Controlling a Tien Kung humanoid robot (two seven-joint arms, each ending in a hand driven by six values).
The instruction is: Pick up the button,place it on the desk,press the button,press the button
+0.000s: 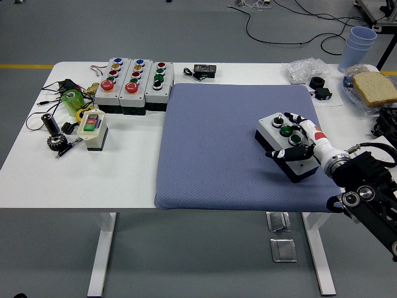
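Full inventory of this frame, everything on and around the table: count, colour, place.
button box: 1, grey with green buttons, on mat's right part, under the right hand
mat: 1, blue-grey, covering table's centre and right
table: 1, white
control boxes: 3, grey, multicoloured buttons, far left, side by side
small switch box: 1, cream, red and green buttons, left
loose parts and wires: several, black and green, far left edge
black device: 1, far edge, centre
cups: stacked, light blue, far right corner
bread slice: 1, tan, right edge
right hand: 1, white and black, fingers around the button box
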